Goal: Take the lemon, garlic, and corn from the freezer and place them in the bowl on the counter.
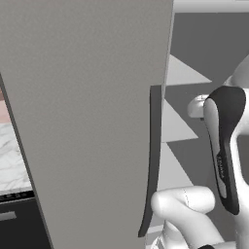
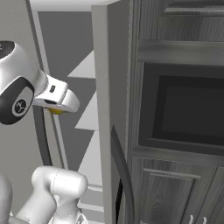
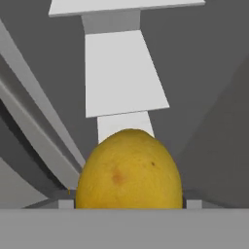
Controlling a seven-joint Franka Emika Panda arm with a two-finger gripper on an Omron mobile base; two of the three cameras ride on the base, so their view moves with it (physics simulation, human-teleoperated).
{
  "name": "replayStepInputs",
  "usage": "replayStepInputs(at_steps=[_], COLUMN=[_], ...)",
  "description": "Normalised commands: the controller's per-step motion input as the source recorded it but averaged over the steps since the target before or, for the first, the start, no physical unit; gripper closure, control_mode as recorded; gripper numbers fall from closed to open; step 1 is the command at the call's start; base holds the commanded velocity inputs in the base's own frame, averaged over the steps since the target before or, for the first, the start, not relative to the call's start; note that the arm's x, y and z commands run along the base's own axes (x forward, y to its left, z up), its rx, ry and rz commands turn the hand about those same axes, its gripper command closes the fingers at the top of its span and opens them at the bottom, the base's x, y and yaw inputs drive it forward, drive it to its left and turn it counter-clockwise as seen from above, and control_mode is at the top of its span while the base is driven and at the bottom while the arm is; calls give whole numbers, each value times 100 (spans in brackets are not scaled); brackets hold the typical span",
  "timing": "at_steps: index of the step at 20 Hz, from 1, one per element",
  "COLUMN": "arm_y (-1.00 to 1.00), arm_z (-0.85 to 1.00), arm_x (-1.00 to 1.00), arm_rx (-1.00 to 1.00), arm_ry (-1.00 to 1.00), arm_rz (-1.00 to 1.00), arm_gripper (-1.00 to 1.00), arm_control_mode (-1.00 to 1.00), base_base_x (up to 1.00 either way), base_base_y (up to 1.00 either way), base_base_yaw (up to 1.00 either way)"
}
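**Yellow lemon in the gripper**

Yellow-orange lemon point(image 3: 129, 170) sits right at the gripper point(image 2: 56, 110), jaws closed on its sides, up inside the open freezer point(image 1: 92, 121). White shelves point(image 3: 121, 73) stack up on the far wall beyond it. Closed door's handle point(image 1: 151, 160) hangs just left of the arm.

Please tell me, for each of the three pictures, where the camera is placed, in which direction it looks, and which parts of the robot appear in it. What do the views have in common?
Left base view: behind the arm, left; faces the closed grey door beside the open freezer; white arm at lower right.
Right base view: behind the arm, right; faces the freezer's edge and dark cabinets; arm at left, hand over something yellow.
Hand view: on the hand, looking into the freezer; the lemon sits close in front.
Shared: both base views show the closed door's handle and white shelves; shelves also appear in the hand view.
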Motion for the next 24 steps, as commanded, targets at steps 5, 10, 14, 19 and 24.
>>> replayStepInputs(at_steps=[5, 10, 14, 19, 24], arm_y=[13, 16, 0, 2, 0], arm_z=[-20, -3, 0, 0, 0], arm_x=[-42, -3, -1, 0, 0], arm_rx=[0, 0, 0, 0, 0], arm_ry=[1, 3, 5, 8, 4], arm_rz=[13, 14, 0, 0, 0], arm_gripper=[100, 100, 100, 100, 100], arm_control_mode=[-100, -100, -100, -100, -100], base_base_x=[0, 0, 0, 0, 0], base_base_y=[0, 0, 0, 0, 0], base_base_yaw=[0, 0, 0, 0, 0])
